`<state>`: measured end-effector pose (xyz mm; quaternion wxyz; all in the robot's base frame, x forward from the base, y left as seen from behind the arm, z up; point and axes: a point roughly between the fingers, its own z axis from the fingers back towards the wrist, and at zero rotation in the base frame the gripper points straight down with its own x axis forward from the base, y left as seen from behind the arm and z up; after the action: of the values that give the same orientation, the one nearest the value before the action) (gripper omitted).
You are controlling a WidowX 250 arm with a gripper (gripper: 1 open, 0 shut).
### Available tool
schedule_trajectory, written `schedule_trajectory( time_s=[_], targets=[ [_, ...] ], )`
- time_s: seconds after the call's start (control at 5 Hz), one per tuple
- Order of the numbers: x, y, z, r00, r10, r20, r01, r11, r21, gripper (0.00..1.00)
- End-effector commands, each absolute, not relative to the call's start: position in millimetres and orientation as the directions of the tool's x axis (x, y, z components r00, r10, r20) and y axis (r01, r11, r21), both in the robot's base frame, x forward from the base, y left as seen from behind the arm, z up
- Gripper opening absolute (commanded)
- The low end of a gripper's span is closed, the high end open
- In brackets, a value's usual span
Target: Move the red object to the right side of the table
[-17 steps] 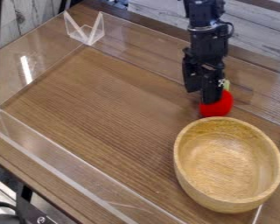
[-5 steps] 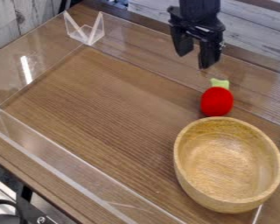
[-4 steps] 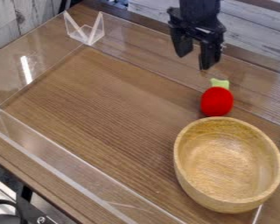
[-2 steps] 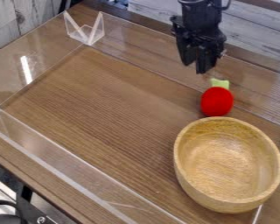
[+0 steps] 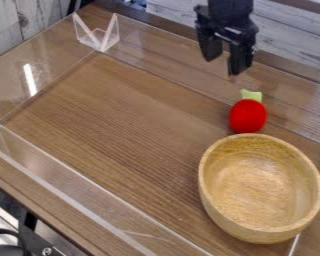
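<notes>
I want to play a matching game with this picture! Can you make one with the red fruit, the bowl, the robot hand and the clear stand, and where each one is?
Things:
1. red object
2. wooden bowl
3. hand
4. clear stand

Places:
A. far left corner of the table
B. up in the air, open, holding nothing
C. front right, empty
D. on the table just behind the bowl

Pairs: 1-D, 2-C, 3-B, 4-A

A single raised camera looks down at an angle across the wood-grain surface [image 5: 109, 110] from its near corner, moderately close, facing the far wall.
</notes>
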<state>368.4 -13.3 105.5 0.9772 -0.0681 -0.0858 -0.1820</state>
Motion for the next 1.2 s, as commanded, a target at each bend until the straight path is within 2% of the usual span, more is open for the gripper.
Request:
schedule_trajectory(
  time_s=[0.0, 0.2, 0.6, 1.0],
  targets=[
    [374, -10, 135.0, 0.87, -0.397, 0.291, 0.428, 0.902, -0.05, 1.0],
    [370, -4, 125.7, 0.852, -0.436, 0.288, 0.468, 0.882, -0.049, 1.0],
    [370, -14, 127.2, 0.865, -0.393, 0.312, 0.42, 0.907, -0.02, 1.0],
    [371, -16, 114.8, 0.88, -0.35, 0.321, 0.374, 0.927, -0.013, 1.0]
  ],
)
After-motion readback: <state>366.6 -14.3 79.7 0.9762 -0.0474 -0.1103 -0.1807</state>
